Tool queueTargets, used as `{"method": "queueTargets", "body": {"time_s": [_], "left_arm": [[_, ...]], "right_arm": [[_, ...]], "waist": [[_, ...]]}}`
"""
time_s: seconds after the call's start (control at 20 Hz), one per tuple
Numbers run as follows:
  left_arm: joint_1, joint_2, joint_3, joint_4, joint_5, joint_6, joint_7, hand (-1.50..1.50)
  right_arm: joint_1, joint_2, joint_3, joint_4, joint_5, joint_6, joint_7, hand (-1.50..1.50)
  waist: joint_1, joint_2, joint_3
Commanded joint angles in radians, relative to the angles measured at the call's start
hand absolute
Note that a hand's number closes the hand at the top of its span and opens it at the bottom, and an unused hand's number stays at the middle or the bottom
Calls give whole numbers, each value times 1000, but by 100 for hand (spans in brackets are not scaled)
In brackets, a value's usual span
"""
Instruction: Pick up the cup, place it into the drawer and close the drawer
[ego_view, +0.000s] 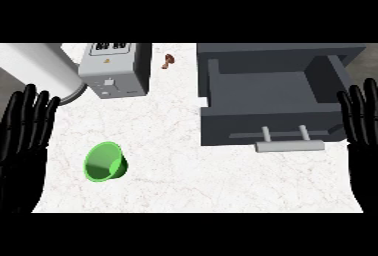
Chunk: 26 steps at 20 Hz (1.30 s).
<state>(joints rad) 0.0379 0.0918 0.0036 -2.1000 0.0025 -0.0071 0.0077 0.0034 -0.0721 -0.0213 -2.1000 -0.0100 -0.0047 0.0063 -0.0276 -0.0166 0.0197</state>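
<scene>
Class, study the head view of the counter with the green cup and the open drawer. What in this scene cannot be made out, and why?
- Small brown object, head view: too small to identify.
- Grey appliance, head view: its panel markings are too small to read.
- White cylinder, head view: cut off by the left edge, so what it is stays unclear.
- Green cup, head view: lying on its side, so its base is hidden.
- Drawer, head view: the cabinet hides its back.

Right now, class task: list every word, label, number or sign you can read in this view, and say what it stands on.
None can be read.
Grey appliance, top panel: dark marks, too blurred to read.
Same appliance, small orange sign: too small to tell.
Green cup, open drawer, white counter: no text.
</scene>
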Motion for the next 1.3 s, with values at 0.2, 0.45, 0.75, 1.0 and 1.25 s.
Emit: {"method": "queueTargets", "body": {"time_s": [0.2,0.45,0.75,1.0,1.25], "left_arm": [[-33,-89,-52,3,-314,373,33,-150],[-74,-91,-145,119,-226,671,41,-150],[-42,-92,-279,134,-269,799,34,-150],[-151,-92,-224,154,-308,778,124,-150],[-209,-84,-141,229,-246,760,106,-150]], "right_arm": [[3,-7,33,-10,-6,32,6,-150],[-3,7,77,5,-89,75,89,-150],[-38,34,98,3,-37,37,110,-150],[-94,13,28,70,-80,55,108,-150],[-61,-3,23,-6,-114,89,137,-150]], "waist": [[27,16,-18],[19,18,-20],[27,16,-20],[28,16,-20],[26,16,-20]]}}
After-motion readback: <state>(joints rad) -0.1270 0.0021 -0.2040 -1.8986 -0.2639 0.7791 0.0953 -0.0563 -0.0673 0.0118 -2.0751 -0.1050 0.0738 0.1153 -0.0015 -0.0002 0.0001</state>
